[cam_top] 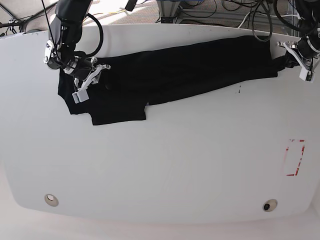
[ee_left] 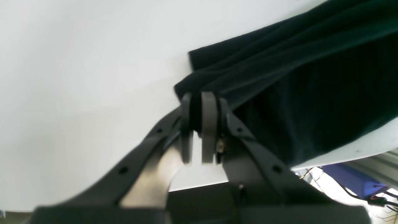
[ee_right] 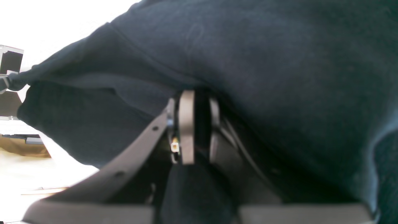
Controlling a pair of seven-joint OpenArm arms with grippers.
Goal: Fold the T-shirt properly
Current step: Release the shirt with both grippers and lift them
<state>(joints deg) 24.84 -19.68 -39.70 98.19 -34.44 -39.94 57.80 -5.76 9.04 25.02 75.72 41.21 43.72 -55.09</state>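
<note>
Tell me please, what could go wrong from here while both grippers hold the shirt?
1. The left gripper pinches only a small bunched corner of the T-shirt, so the cloth may slip out under tension.
2. That end lies close to the table edge, so the cloth might slide off.
3. The right gripper is half buried in folds and may trap extra layers, giving an uneven fold.

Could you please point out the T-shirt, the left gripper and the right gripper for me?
T-shirt [cam_top: 200, 65]: base view, middle of the black cloth.
Left gripper [ee_left: 199, 96]: left wrist view, fingertips pinching cloth.
Right gripper [ee_right: 197, 96]: right wrist view, fingertips in cloth.
</note>
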